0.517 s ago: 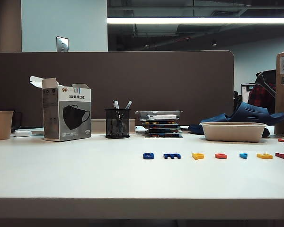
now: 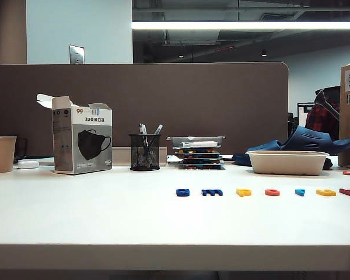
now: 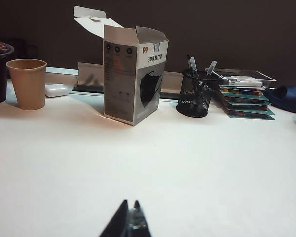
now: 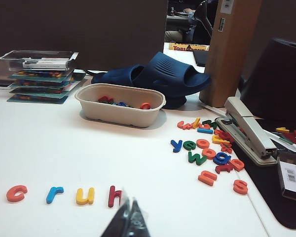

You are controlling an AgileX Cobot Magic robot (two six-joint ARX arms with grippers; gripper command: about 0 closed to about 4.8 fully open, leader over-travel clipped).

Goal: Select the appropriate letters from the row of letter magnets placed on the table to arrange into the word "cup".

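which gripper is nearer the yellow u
Right. The right gripper sits shut just in front of the row, close beside the yellow u. The left gripper is shut over bare table, with no u in its view.

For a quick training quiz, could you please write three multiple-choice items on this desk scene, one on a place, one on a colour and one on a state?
1. Where does the mesh pen cup stand?
A. Right of the mask box, left of the stacked trays
B. Inside the beige tub
C. At the table's front edge

2. What colour is the "c" in the row of letter magnets?
A. Green
B. Red
C. Dark blue

3. How is the right gripper?
A. Holding the "u"
B. Wide open
C. Shut, holding nothing

Answers: 1 A, the exterior view shows it between them. 2 B, the right wrist view shows it red. 3 C, its fingertips meet above the table, as do the left gripper's.
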